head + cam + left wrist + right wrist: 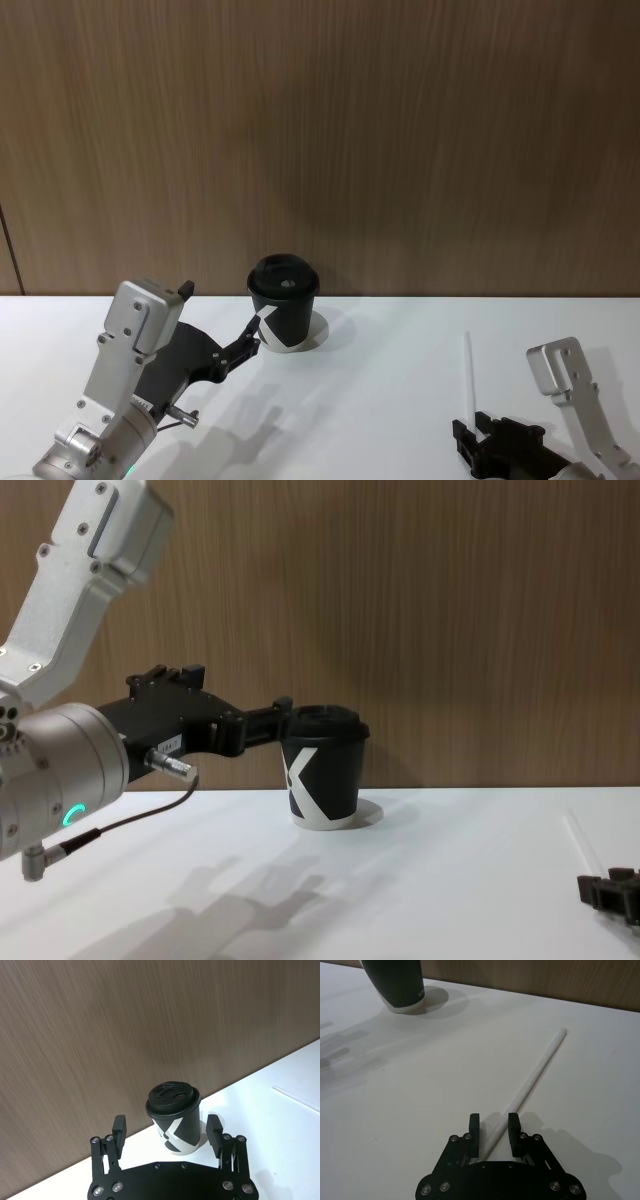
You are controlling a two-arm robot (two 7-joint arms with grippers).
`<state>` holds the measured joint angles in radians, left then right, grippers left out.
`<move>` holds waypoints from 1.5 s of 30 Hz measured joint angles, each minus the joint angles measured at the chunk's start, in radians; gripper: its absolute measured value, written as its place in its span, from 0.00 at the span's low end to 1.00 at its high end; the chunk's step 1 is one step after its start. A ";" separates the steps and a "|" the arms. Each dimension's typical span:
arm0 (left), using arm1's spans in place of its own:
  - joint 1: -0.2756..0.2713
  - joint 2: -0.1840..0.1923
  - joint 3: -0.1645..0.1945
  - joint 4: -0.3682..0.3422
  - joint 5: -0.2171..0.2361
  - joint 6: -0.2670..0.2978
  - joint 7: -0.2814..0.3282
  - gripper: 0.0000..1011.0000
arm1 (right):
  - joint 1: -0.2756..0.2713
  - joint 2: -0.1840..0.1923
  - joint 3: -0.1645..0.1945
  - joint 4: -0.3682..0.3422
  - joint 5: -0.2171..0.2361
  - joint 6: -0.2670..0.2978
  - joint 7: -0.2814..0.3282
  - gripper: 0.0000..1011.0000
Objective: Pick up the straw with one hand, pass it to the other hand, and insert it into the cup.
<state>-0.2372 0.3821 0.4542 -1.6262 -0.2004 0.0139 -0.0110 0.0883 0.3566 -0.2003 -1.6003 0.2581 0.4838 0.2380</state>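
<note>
The black cup (285, 305) with a white X mark and a domed lid stands upright near the table's far edge. My left gripper (250, 338), on a silver wrist with a green ring, is open just short of the cup's left side. In the left wrist view the cup (174, 1102) appears between its spread fingers (119, 1132). The thin white straw (467, 370) lies flat on the table at the right. My all-black right gripper (494, 1127) is open and low over the table, with the straw's (535, 1072) near end lying between its fingers.
The white table (380, 400) runs back to a brown wood-panel wall (320, 130) right behind the cup. Bare table surface separates the cup from the straw. The left arm's silver housing (85, 550) rises high at the left in the chest view.
</note>
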 joint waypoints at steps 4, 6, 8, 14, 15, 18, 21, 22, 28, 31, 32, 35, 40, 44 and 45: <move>0.000 0.000 0.000 0.000 0.000 0.000 0.000 0.99 | 0.003 0.000 0.000 0.004 -0.002 0.000 0.002 0.32; 0.000 0.000 0.000 0.000 0.000 0.000 0.000 0.99 | 0.006 0.000 -0.001 0.007 -0.004 -0.001 0.004 0.30; 0.000 0.000 0.000 0.000 0.000 0.000 0.000 0.99 | 0.009 0.000 -0.001 0.012 -0.007 -0.003 0.006 0.26; 0.000 0.000 0.000 0.000 0.000 0.000 0.000 0.99 | 0.015 0.001 -0.002 0.019 -0.012 -0.009 0.010 0.18; 0.000 0.000 0.000 0.000 0.000 0.000 0.000 0.99 | 0.015 0.001 -0.002 0.020 -0.013 -0.010 0.010 0.17; 0.000 0.000 0.000 0.000 0.000 0.000 0.000 0.99 | 0.017 0.001 -0.002 0.023 -0.015 -0.012 0.012 0.13; 0.000 0.000 0.000 0.000 0.000 0.000 0.000 0.99 | 0.017 0.000 -0.002 0.023 -0.016 -0.012 0.013 0.09; 0.000 0.000 0.000 0.000 0.000 0.000 0.000 0.99 | 0.017 -0.001 -0.001 0.023 -0.017 -0.012 0.013 0.09; 0.000 0.000 0.000 0.000 0.000 0.000 0.000 0.99 | 0.016 -0.004 0.001 0.026 -0.020 -0.019 0.015 0.05; 0.000 0.000 0.000 0.000 0.000 0.000 0.000 0.99 | 0.016 -0.004 0.001 0.028 -0.022 -0.026 0.016 0.03; 0.000 0.000 0.000 0.000 0.000 0.000 0.000 0.99 | 0.016 -0.003 0.001 0.029 -0.024 -0.033 0.019 0.02; 0.000 0.000 0.000 0.000 0.000 0.000 0.000 0.99 | 0.015 0.002 0.001 0.032 -0.027 -0.047 0.027 0.01; 0.000 0.000 0.000 0.000 0.000 0.000 0.000 0.99 | 0.016 0.016 0.000 0.034 -0.030 -0.076 0.043 0.00; 0.000 0.000 0.000 0.000 0.000 0.000 0.000 0.99 | 0.019 0.031 0.001 0.036 -0.030 -0.107 0.066 0.00; 0.000 0.000 0.000 0.000 0.000 0.000 0.000 0.99 | 0.021 0.039 0.002 0.036 -0.029 -0.120 0.076 0.00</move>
<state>-0.2372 0.3821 0.4542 -1.6262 -0.2004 0.0139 -0.0109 0.1092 0.3961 -0.1980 -1.5642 0.2294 0.3635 0.3145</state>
